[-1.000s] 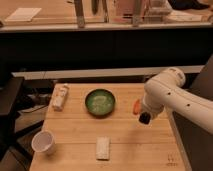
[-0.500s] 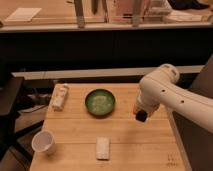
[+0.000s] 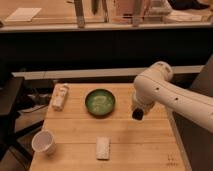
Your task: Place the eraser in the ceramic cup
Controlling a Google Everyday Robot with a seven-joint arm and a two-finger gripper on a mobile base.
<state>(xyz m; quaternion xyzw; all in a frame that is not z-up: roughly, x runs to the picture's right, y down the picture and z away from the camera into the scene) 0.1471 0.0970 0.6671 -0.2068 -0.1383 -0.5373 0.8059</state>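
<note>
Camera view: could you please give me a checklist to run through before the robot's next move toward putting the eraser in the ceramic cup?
1. Ceramic cup upright near the table's front-left corner: ok.
2. Cup mouth uncovered: ok.
3. Hand shut, above the table's right side, right of the green bowl: ok.
4. Eraser located: cannot tell; a small white block lies at the table's front centre, but whether it is the eraser is not clear.
5. Eraser held in the hand: cannot tell.
6. Low path from hand to cup free: ok.
</note>
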